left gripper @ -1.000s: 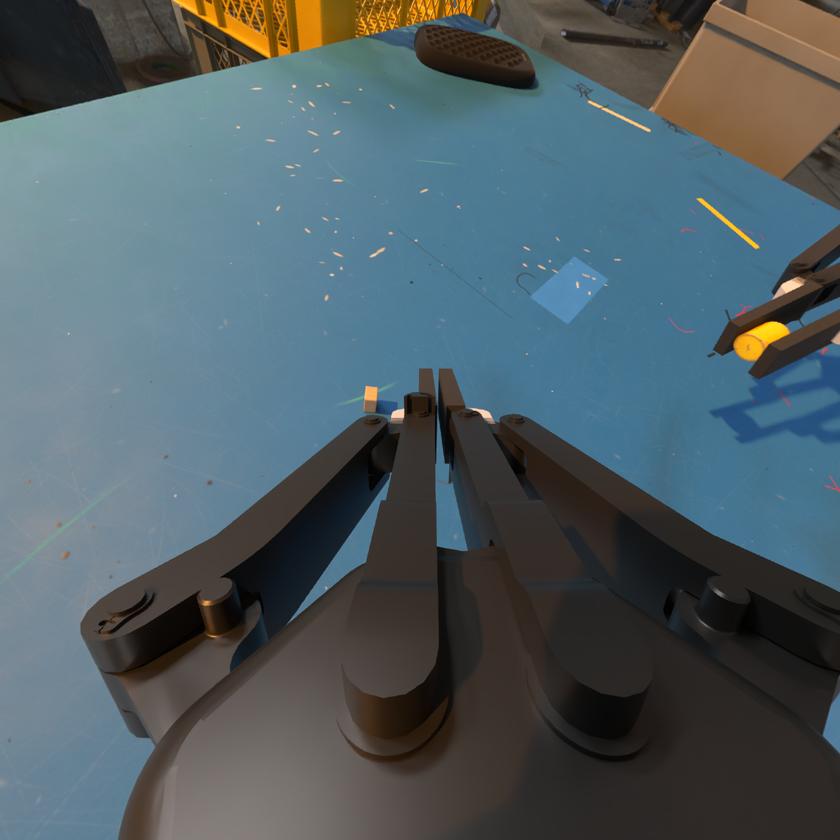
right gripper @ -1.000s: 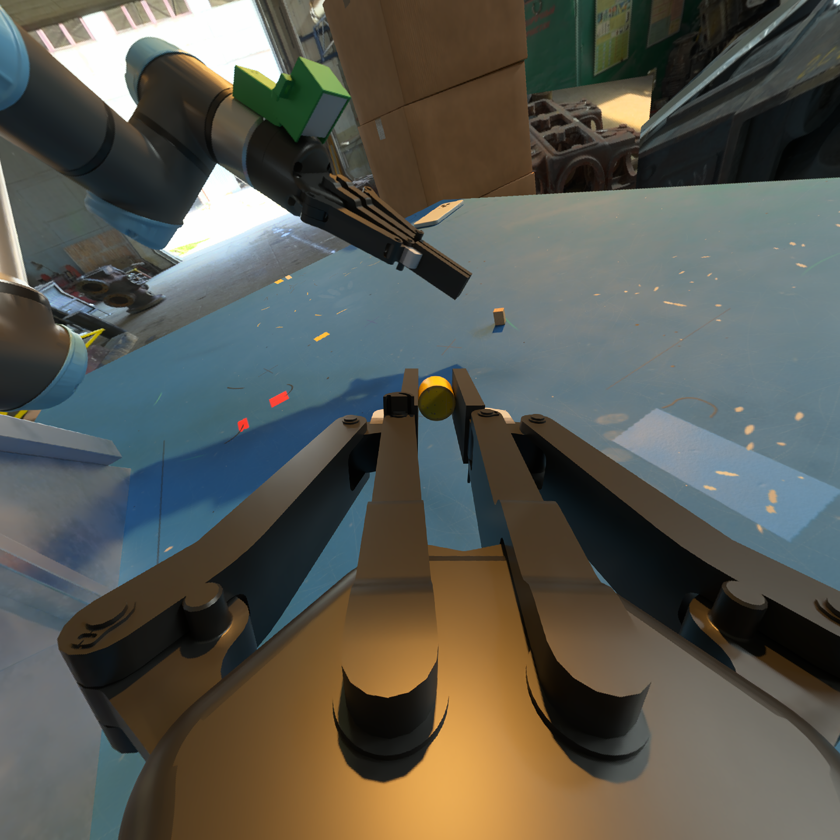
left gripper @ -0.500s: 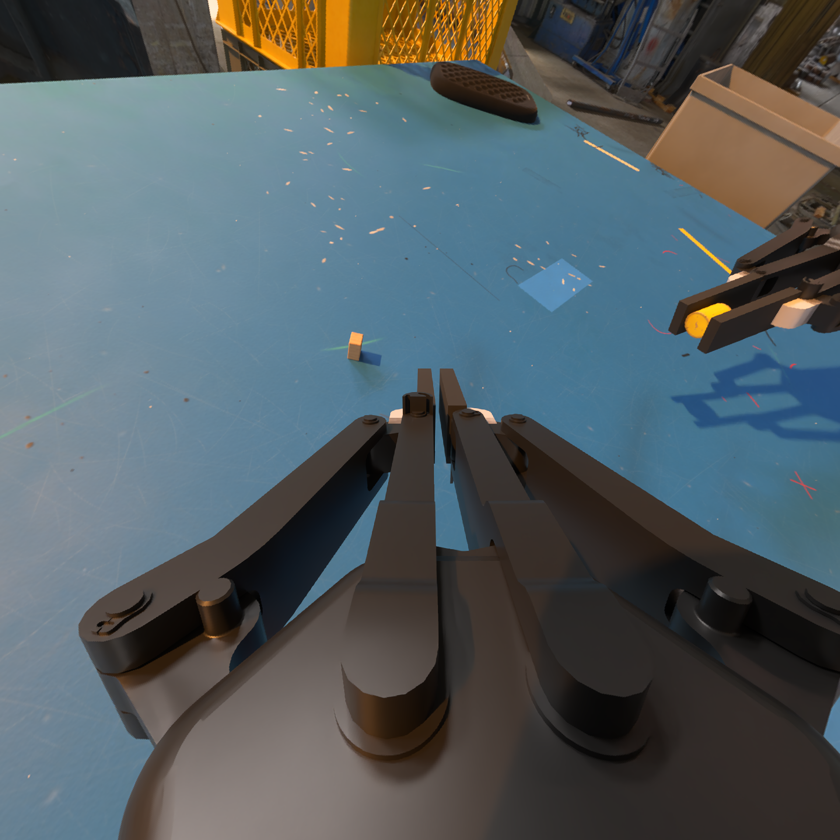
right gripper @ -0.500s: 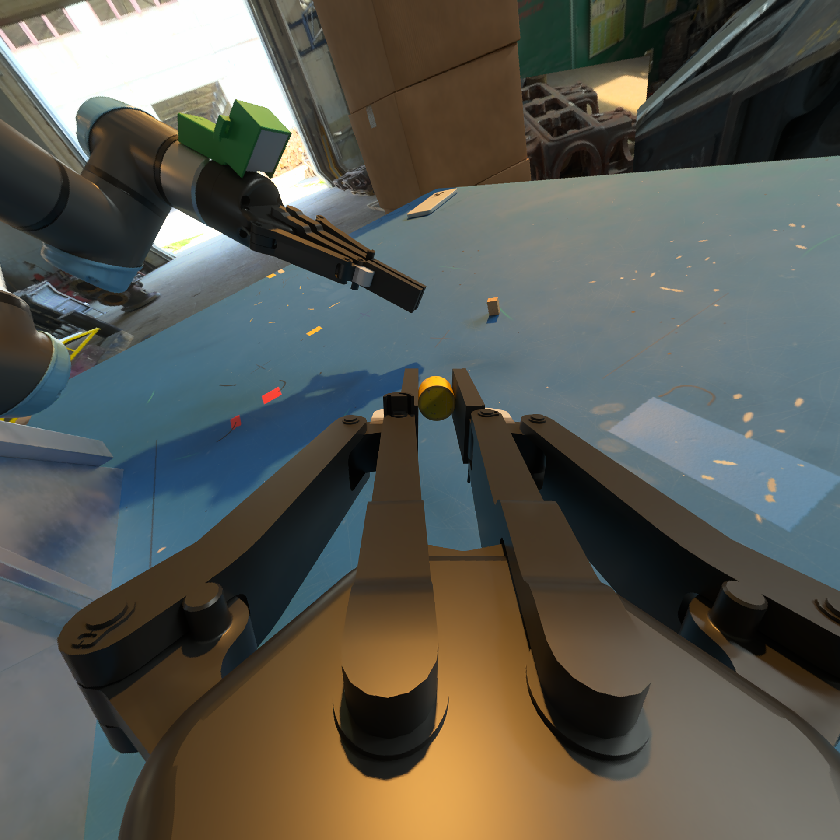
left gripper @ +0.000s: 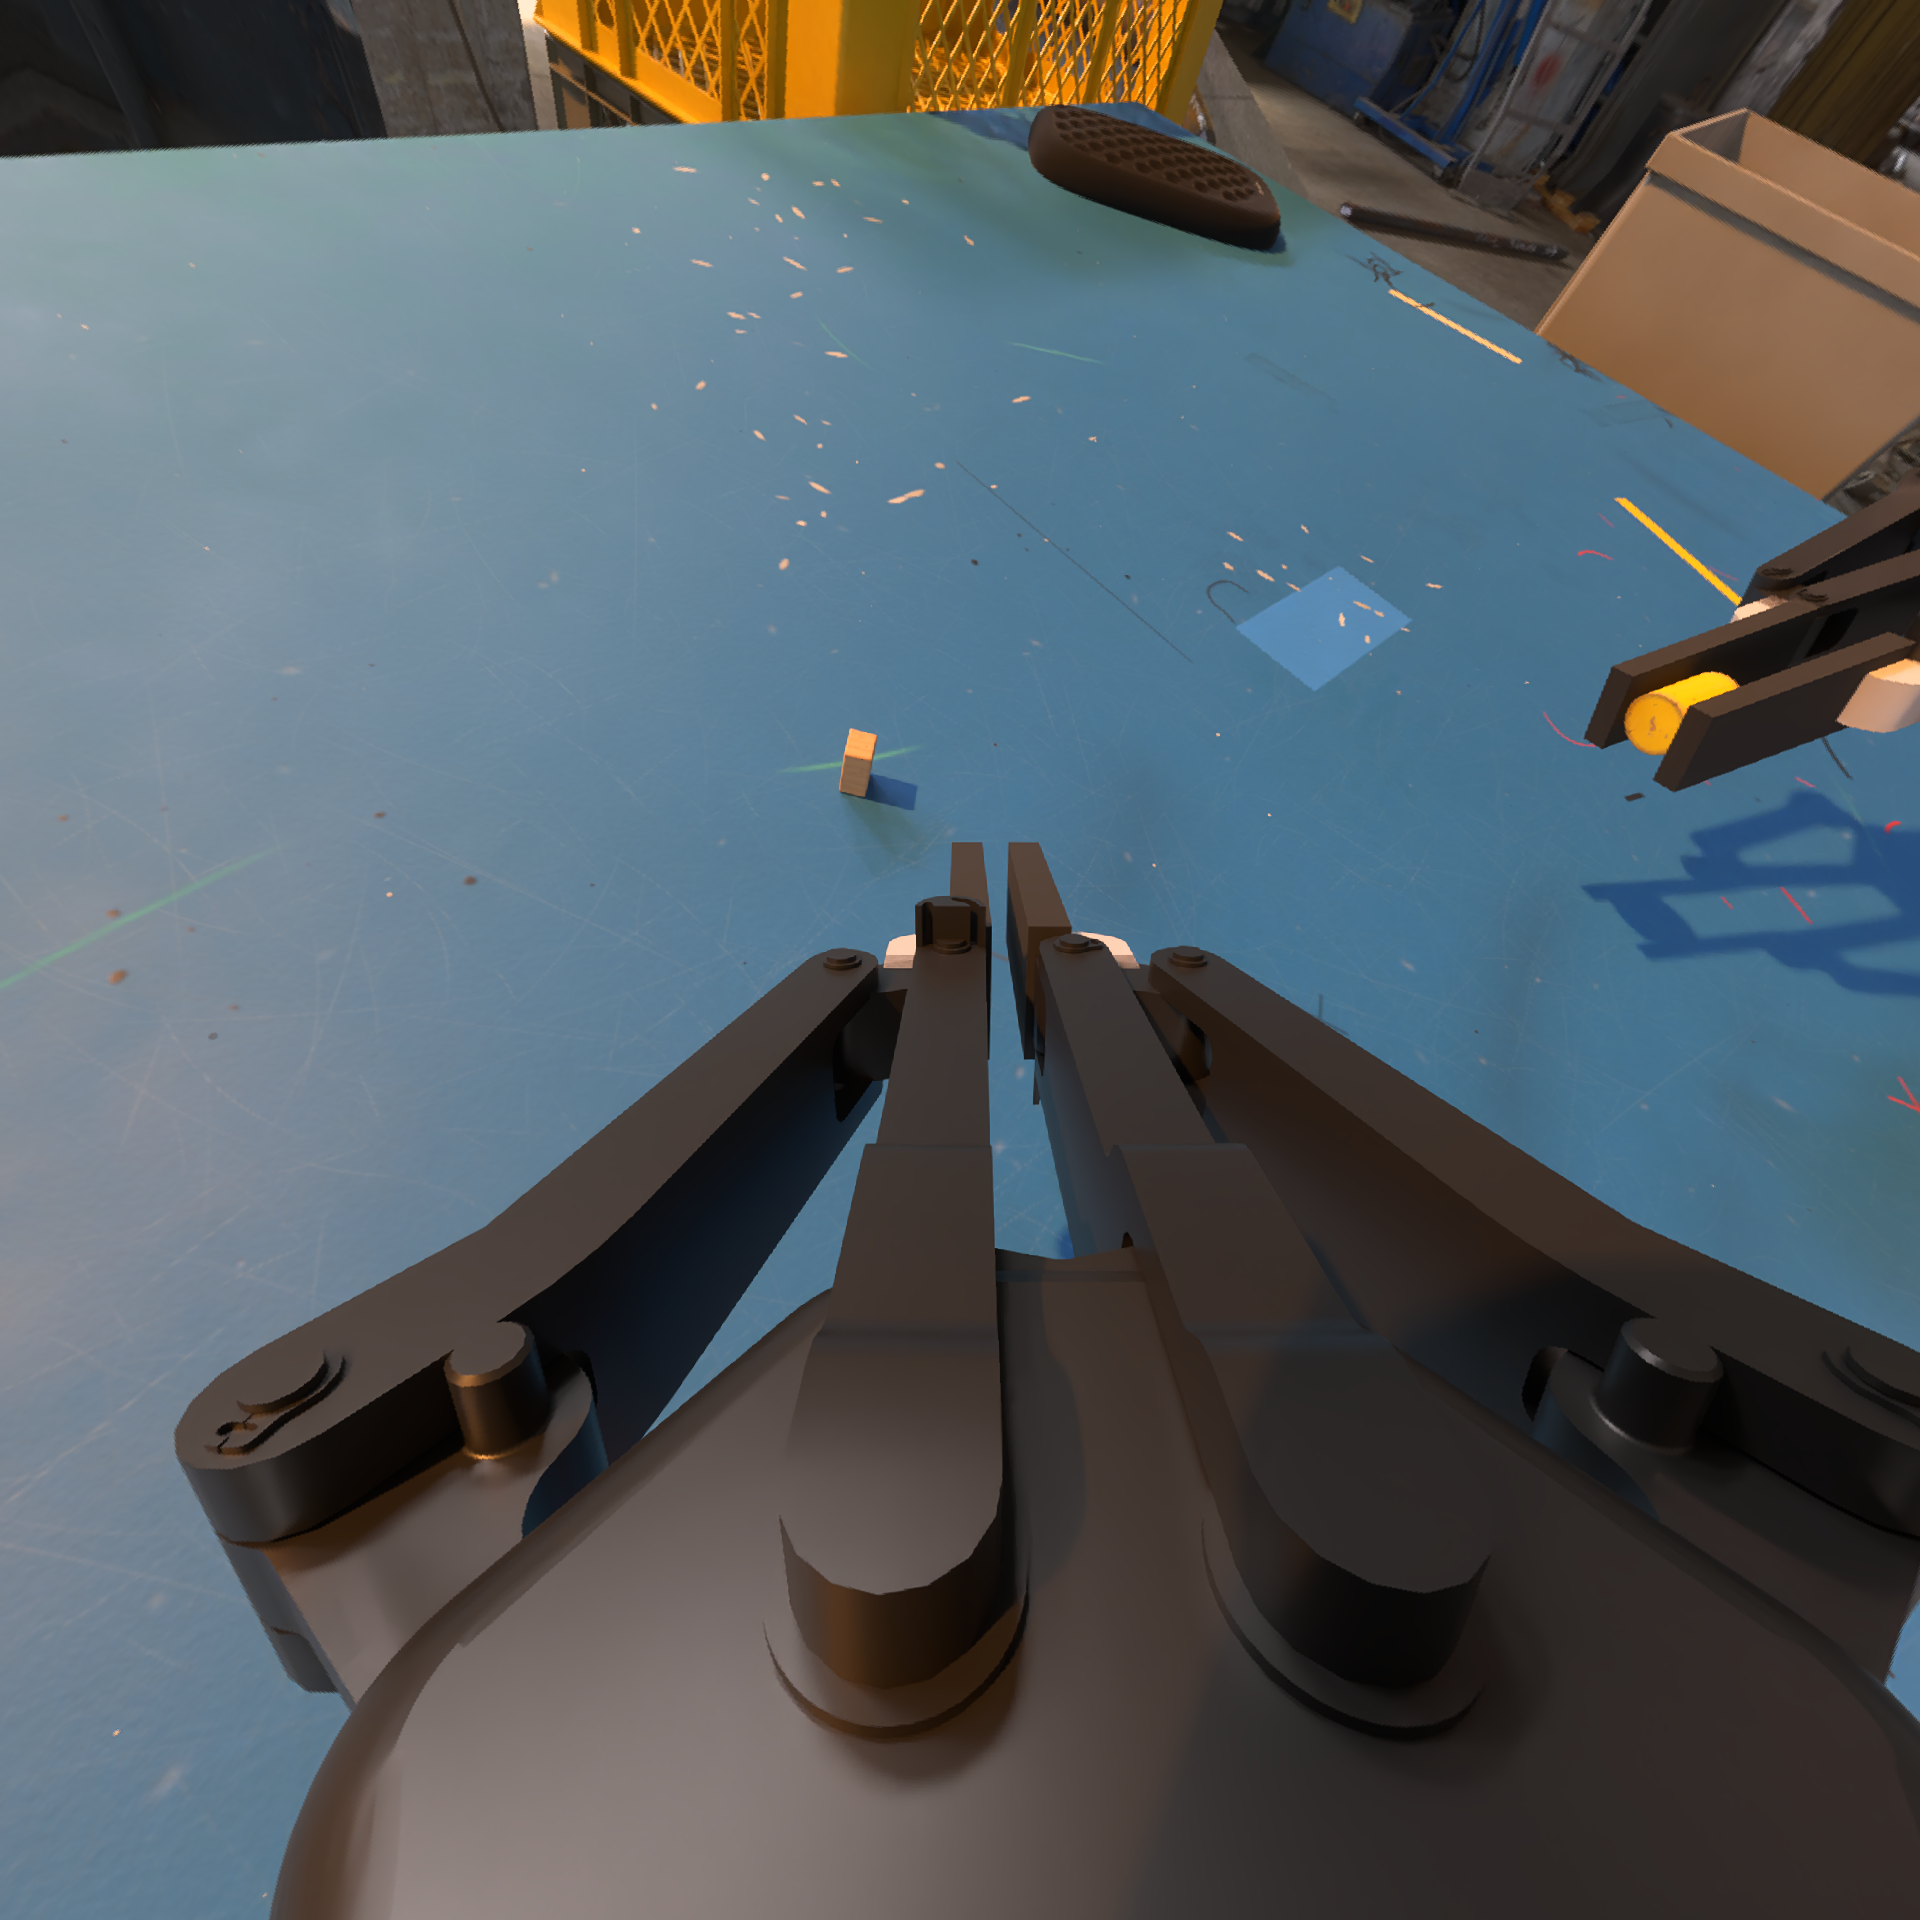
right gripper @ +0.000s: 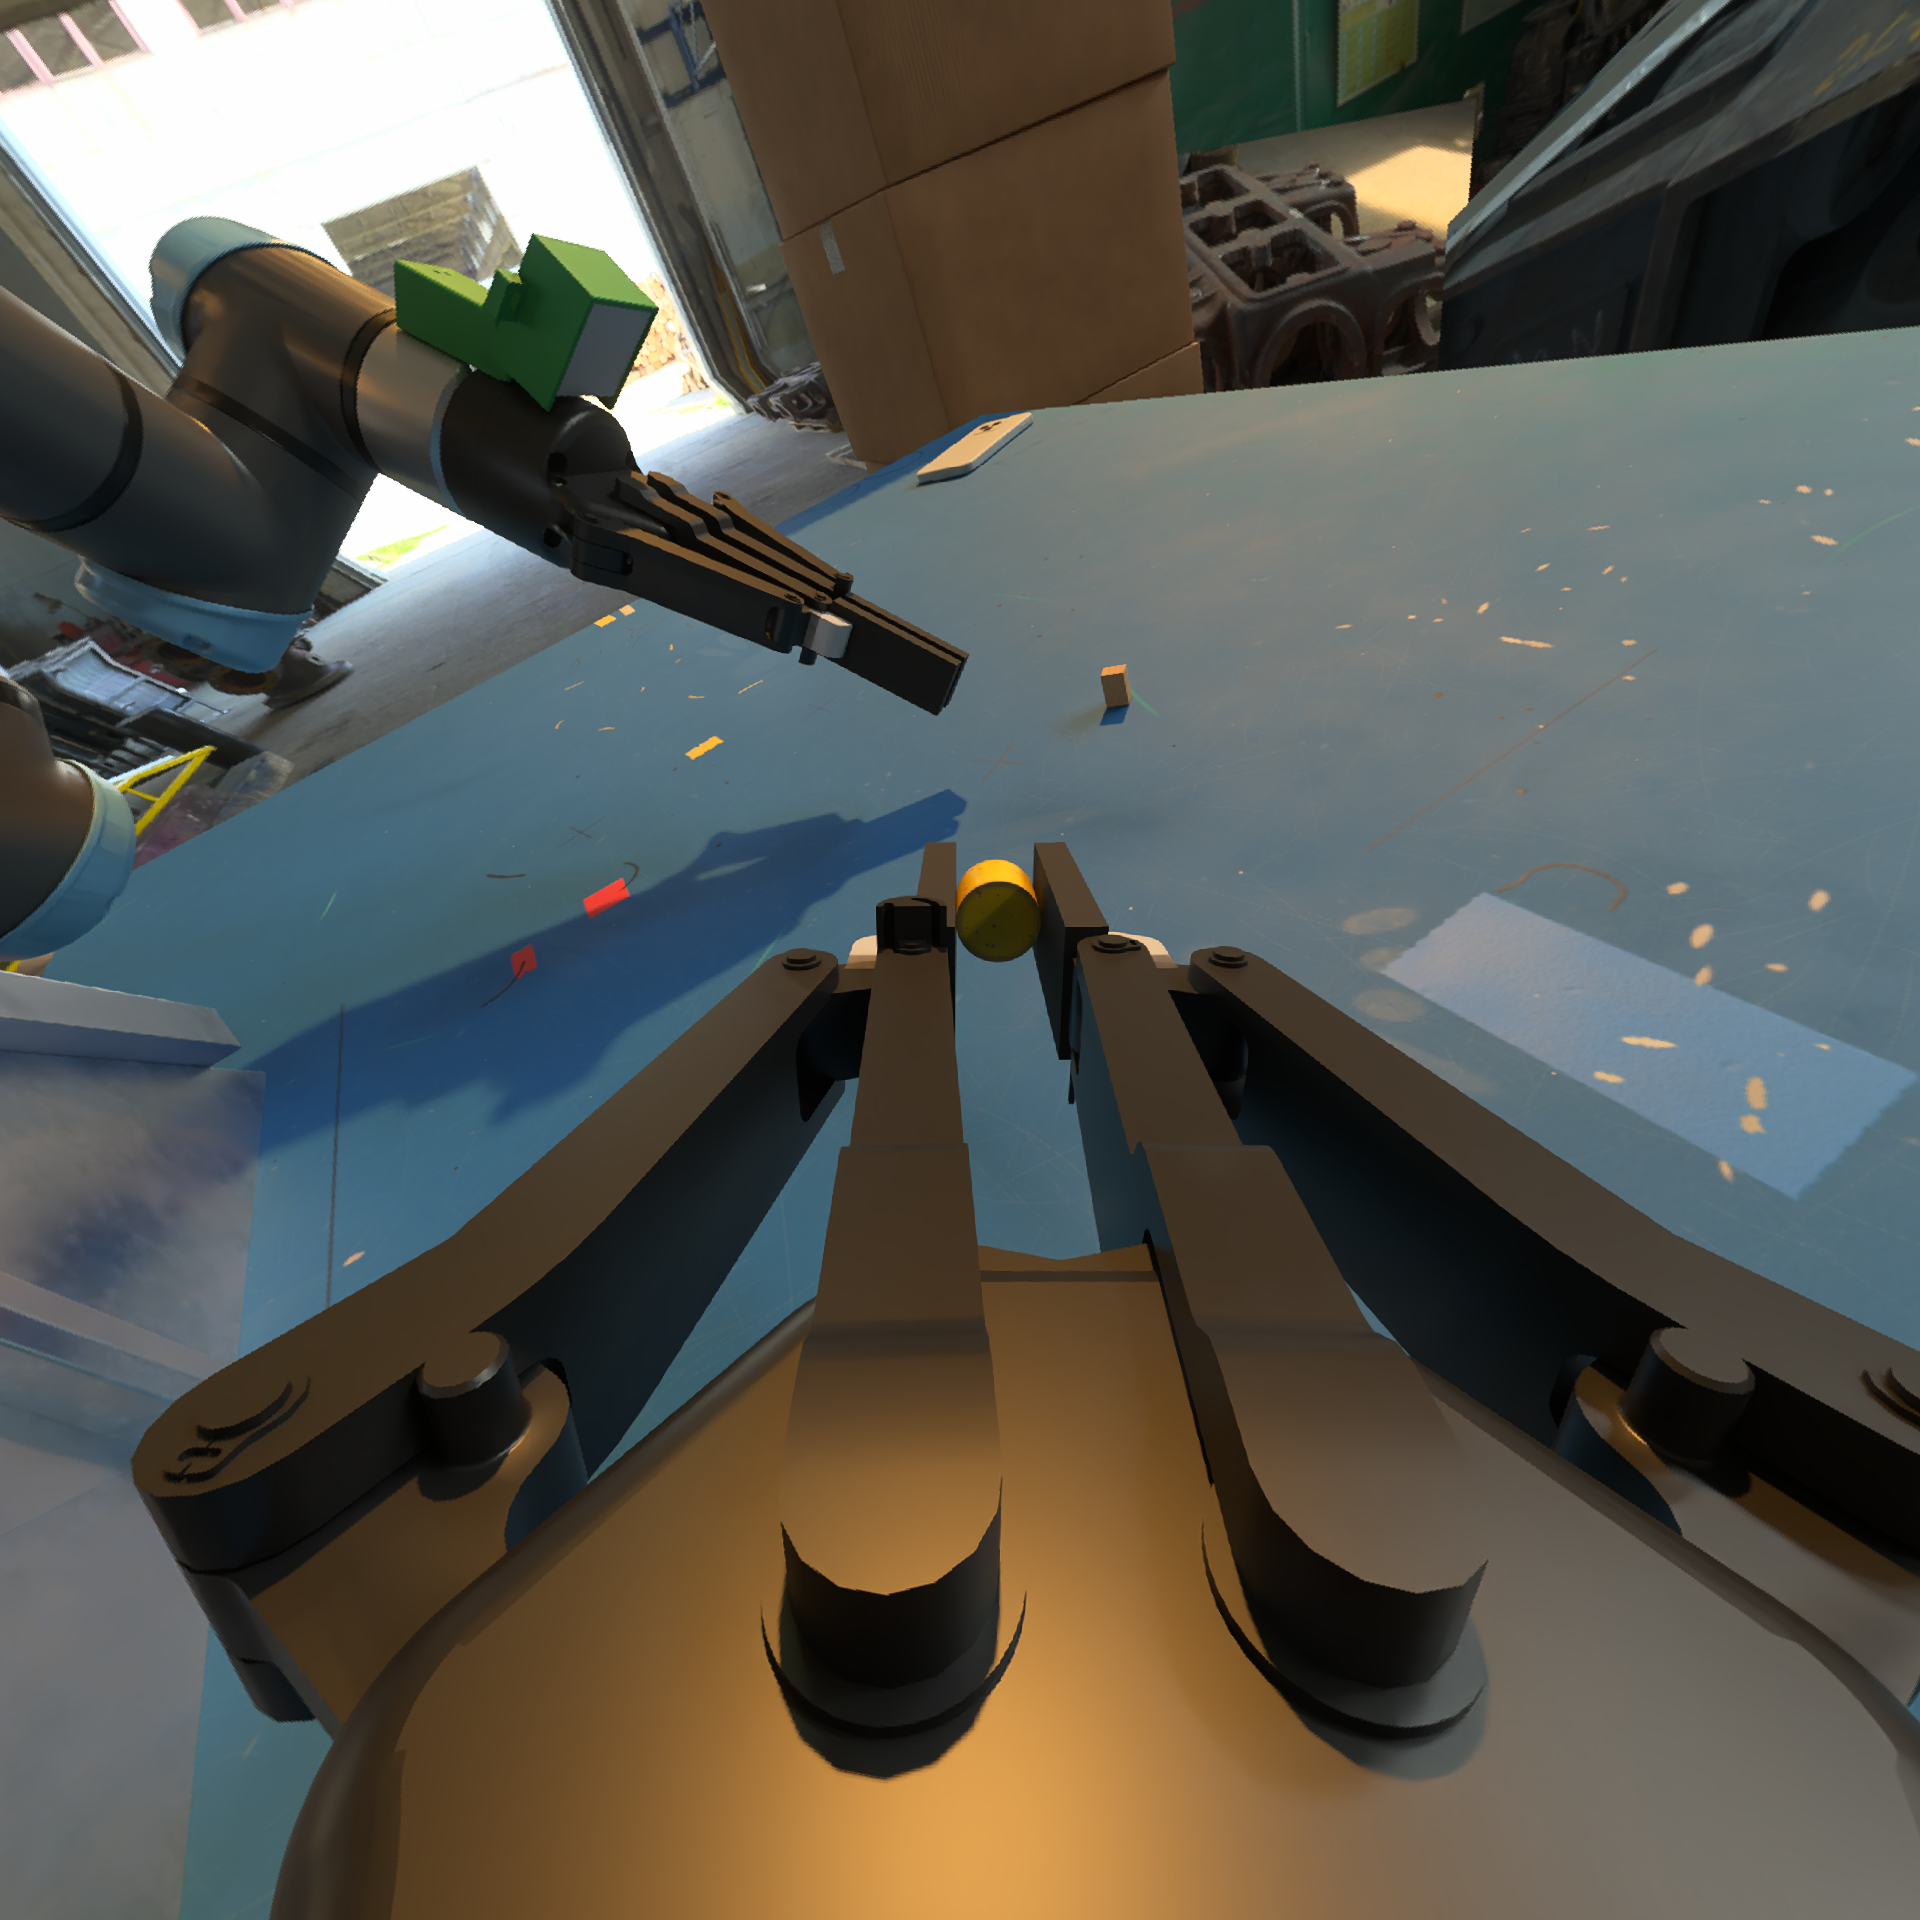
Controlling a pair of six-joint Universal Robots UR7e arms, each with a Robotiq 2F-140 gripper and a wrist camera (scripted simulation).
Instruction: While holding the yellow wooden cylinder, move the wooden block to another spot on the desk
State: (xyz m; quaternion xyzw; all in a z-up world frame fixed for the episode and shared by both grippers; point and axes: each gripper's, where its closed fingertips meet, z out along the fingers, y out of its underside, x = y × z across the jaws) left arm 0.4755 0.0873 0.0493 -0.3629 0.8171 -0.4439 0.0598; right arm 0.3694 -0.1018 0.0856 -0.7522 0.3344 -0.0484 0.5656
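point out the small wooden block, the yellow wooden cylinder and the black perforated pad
small tan wooden block (left gripper: 858, 762), left wrist view, front face
yellow wooden cylinder (right gripper: 996, 910), right wrist view, round end face
black perforated oval pad (left gripper: 1153, 187), left wrist view, top surface

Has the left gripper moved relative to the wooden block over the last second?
Yes. The left gripper has backed away from the wooden block, which stands on the desk.

Both wrist views overlook the blue desk (left gripper: 416, 520), facing crosswise
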